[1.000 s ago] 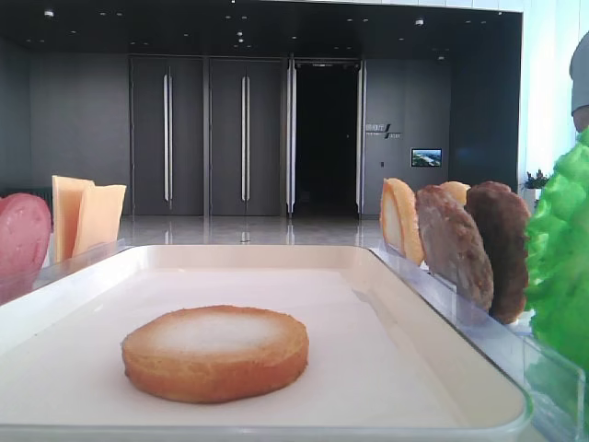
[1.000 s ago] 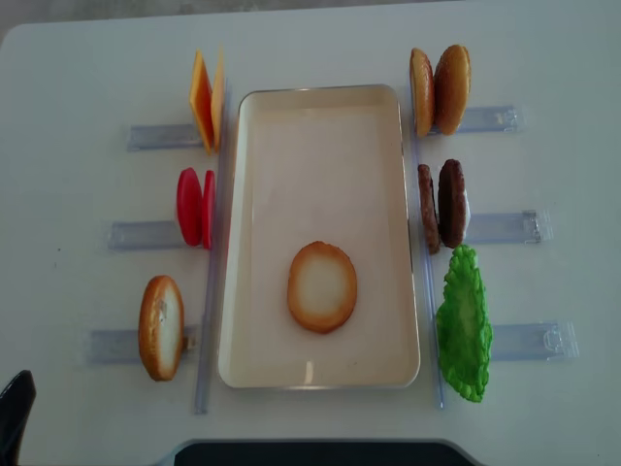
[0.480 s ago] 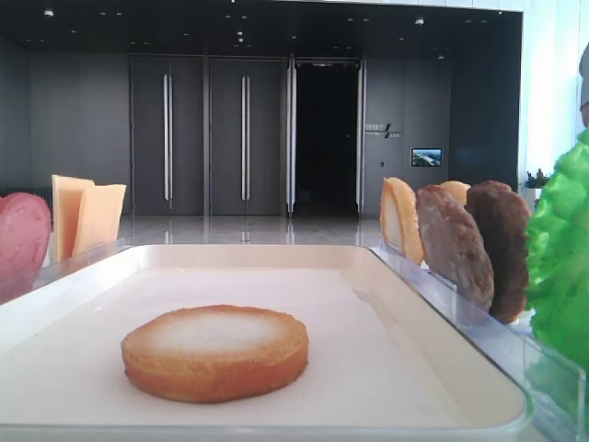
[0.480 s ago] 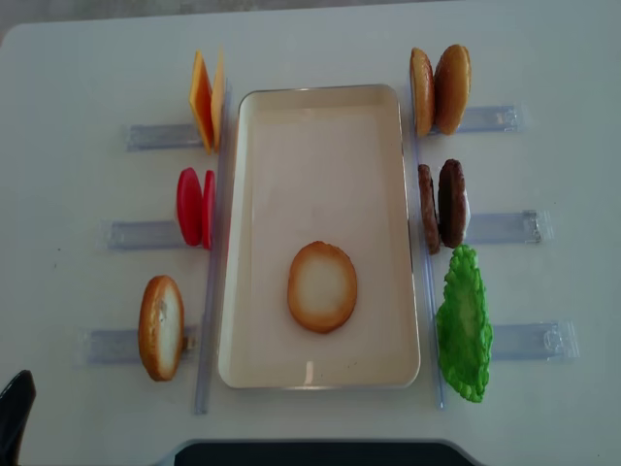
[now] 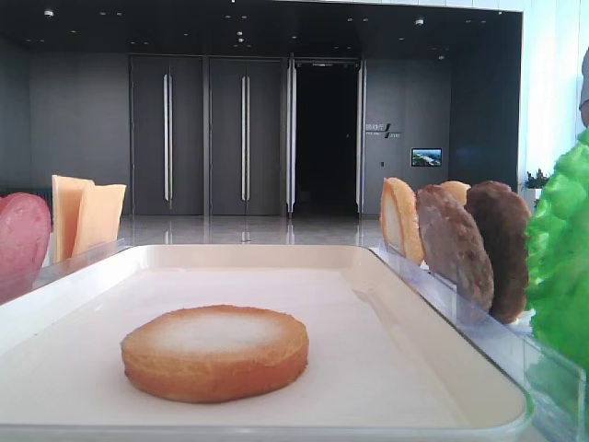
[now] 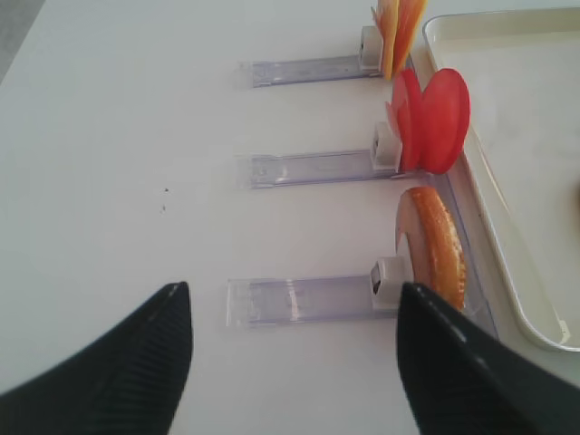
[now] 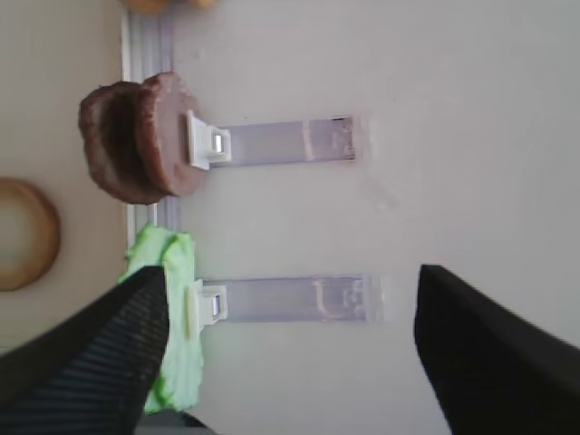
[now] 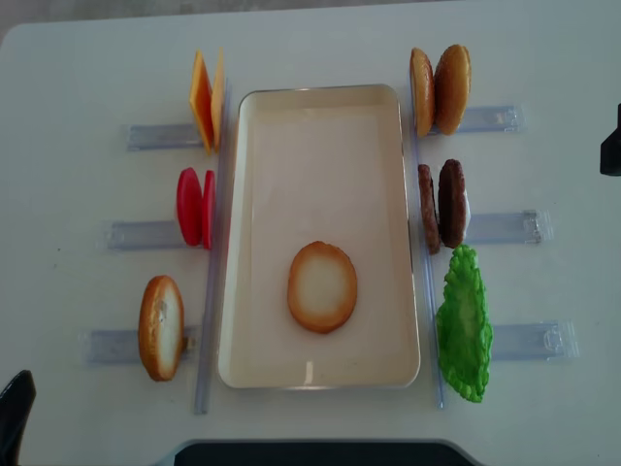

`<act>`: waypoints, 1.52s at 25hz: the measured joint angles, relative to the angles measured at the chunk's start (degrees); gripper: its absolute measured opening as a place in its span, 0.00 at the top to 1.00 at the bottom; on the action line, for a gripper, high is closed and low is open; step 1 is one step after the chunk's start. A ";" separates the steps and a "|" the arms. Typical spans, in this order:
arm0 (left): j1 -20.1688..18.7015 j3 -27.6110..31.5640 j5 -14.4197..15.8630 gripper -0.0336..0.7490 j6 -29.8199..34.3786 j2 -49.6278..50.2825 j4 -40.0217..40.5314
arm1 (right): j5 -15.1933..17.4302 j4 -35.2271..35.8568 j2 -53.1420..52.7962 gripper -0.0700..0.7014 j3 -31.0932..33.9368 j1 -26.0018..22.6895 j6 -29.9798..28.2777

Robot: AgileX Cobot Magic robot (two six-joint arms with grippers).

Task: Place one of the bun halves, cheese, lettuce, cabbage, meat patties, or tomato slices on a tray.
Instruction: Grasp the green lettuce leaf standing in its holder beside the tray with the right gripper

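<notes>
tray (image 8: 254, 243): lying flat at mid-bench, already carrying one bun half (image 8: 322, 286), pale face up, toward its near end.
lettuce (image 8: 464, 325): standing on edge in a clear holder (image 8: 529, 341) just off the tray's right rim; looking thin, light and floppy, so it is probably going to bend and slip. Best taken across the two flat faces near the upper ruffled edge, well clear of the holder clip.
meat patties (image 8: 442, 204): standing upright side by side in the next holder back, touching each other; looking thick, stiff and rough, so likely giving a sure grip across the faces of the outer one.
spare buns (image 8: 439, 89): waiting on edge at the far right, one more (image 8: 161, 327) at the near left.
tomato slices (image 8: 194, 207): standing on the left; smooth, probably slippery.
cheese (image 8: 206, 99): standing far left; thin, likely to buckle if squeezed edgewise.
right gripper (image 7: 290, 349): jaws spread wide and carrying nothing, hovering off to the right, about level with the patties and far buns.
left gripper (image 6: 294, 349): jaws also parted and empty, hanging above the near-left bun's holder.
</notes>
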 joint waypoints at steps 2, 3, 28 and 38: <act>0.00 0.00 0.00 0.27 0.00 0.00 0.00 | -0.09 0.75 -1.14 0.22 1.25 2.12 1.14; 0.00 0.00 0.00 0.27 0.00 0.00 0.00 | -0.09 0.88 -1.64 0.22 2.34 3.70 1.98; 0.00 0.05 0.00 0.27 0.00 0.00 0.00 | 0.17 1.96 12.14 0.22 7.55 22.20 12.77; 0.00 0.05 0.00 0.27 0.00 0.00 0.00 | 0.11 4.32 13.50 0.22 3.80 22.98 12.26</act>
